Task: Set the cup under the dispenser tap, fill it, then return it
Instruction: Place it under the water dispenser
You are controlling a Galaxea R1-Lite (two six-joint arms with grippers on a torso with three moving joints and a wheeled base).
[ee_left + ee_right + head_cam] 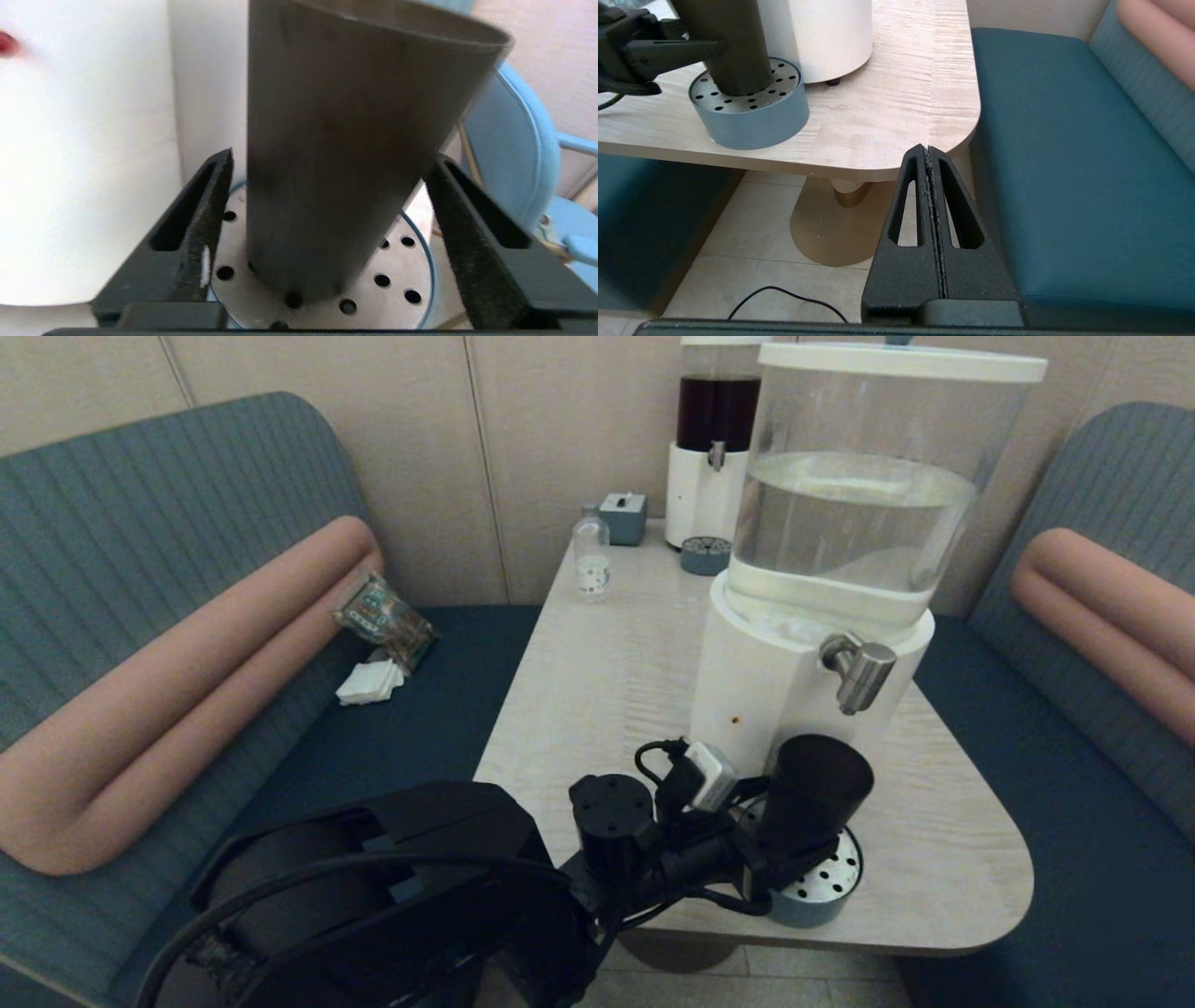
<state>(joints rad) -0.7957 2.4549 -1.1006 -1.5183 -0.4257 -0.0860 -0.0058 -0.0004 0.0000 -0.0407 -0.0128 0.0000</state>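
Your left gripper [327, 224] has its jaws spread around the cup [345, 154], not pinching; it stands on the drip tray [397, 280] below the dispenser tap [859, 672]. Filling and return remain. Right gripper [930, 154]: jaws pressed together, parked.

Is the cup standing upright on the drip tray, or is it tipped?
Upright. The cup stands with its base on the perforated drip tray, rim upward, between the open fingers of the left end effector.
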